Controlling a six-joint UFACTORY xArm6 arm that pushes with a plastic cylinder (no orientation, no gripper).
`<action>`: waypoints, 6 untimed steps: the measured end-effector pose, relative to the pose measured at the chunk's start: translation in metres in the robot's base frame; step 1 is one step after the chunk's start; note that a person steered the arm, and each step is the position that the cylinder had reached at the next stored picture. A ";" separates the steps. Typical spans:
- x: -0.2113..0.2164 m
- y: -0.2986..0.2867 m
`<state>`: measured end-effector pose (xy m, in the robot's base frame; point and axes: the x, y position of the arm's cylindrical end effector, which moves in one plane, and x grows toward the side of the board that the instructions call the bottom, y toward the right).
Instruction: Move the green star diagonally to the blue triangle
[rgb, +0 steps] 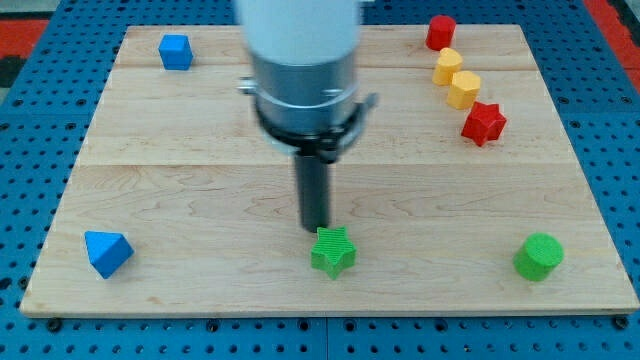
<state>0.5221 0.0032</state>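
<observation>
The board (200, 160) is pale, smooth wood with visible grain and plank seams. The green star (333, 251) looks like ridged matt plastic, and the arm's collar (305, 95) is brushed grey metal.

Wood board (200, 180) w/ green star (333, 250), blue triangle (107, 252), 6 other blocks.

1. The surface (200, 190) is pale wood with a faint grain, in long planks.
2. Around it lies a blue base (30, 45) with a grid of holes; a red patch shows at the upper right.
3. Green: the green star (333, 250), lower centre, and the green cylinder (538, 256), lower right.
4. Blue: the blue triangle (107, 252), lower left, and the blue cube (175, 51), upper left.
5. Upper right: a red cylinder (440, 32), a red star (483, 122) and two yellow blocks (456, 77).
6. The arm's housing (300, 60) is white over grey; the rod is dark down to my tip (316, 230).
</observation>
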 end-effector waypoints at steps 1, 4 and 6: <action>-0.018 -0.014; 0.036 -0.013; -0.024 -0.104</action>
